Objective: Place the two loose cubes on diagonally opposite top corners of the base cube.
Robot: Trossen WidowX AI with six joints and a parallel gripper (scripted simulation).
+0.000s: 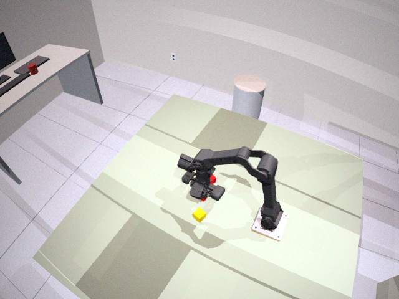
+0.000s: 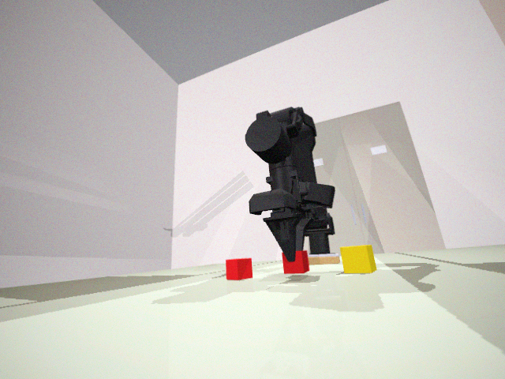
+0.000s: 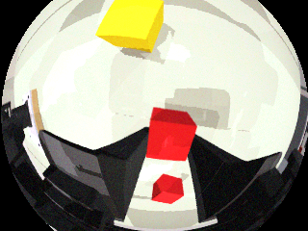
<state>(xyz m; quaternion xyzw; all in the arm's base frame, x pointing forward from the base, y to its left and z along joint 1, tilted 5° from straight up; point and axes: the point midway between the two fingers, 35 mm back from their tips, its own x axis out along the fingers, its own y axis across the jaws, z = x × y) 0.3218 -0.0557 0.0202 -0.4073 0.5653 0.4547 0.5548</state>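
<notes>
The yellow base cube rests on the table, apart from the red cubes. My gripper points down and is shut on one red cube. This cube looks level and sits just above the table, with its shadow under it in the exterior view. In the top view the gripper hides most of it. The other red cube rests on the table, on the far side of the held cube from the yellow one.
The arm's white base plate stands on the table, to the right in the top view. Beyond the table are a grey cylinder and a desk with a red cup.
</notes>
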